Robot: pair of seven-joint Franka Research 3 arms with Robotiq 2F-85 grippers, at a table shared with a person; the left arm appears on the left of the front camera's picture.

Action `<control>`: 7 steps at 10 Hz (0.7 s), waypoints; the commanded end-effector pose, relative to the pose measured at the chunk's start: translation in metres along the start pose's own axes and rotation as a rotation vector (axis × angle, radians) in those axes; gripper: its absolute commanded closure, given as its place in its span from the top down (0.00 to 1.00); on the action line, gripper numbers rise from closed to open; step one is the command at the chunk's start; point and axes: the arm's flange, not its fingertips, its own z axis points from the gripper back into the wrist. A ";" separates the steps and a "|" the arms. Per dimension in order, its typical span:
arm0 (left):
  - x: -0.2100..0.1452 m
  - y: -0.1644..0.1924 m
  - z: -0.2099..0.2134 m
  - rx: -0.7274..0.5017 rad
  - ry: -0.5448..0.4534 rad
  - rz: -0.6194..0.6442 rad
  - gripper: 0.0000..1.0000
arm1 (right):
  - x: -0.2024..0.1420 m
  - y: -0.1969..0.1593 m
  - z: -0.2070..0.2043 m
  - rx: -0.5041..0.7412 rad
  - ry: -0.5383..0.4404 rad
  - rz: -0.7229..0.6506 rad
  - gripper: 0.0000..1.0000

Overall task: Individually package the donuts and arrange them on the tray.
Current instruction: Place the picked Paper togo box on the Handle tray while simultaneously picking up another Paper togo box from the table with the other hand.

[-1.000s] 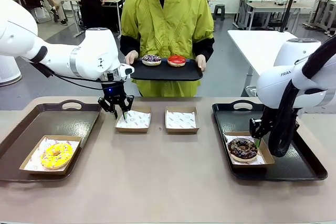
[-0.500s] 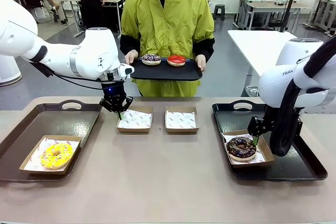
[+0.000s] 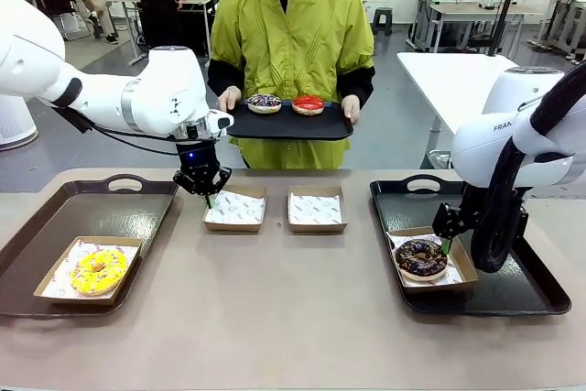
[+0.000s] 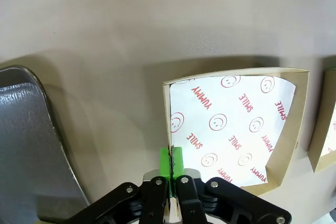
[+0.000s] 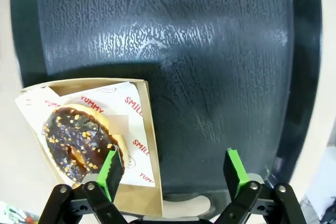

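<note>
Left gripper [image 4: 170, 159] clamped on the edge of a paper box [image 4: 297, 103] lined with "YUMMY" and "SMILE" print, right gripper [image 5: 173, 169] spread apart and partly covering the chocolate donut [image 5: 79, 135], boxed at eight o'clock on the tray [image 5: 210, 51].

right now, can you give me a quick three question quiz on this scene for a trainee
1. True or false: the left gripper is shut on the rim of an empty box.
2. Which donut lies on the left tray? A red, B yellow, C chocolate.
3. How many donuts sit on the person's tray?

Key: 1 true. 2 B, the yellow donut. 3 two.
</note>
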 end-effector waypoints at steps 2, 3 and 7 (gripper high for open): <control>0.001 0.000 0.029 -0.008 0.014 0.020 0.00 | -0.023 -0.029 0.028 0.131 0.008 -0.008 1.00; 0.000 0.001 0.041 -0.006 0.011 0.016 0.00 | -0.034 -0.043 0.039 0.184 0.012 0.005 1.00; 0.005 -0.011 0.112 0.016 -0.022 0.010 0.00 | -0.082 -0.113 0.066 0.564 -0.036 0.137 1.00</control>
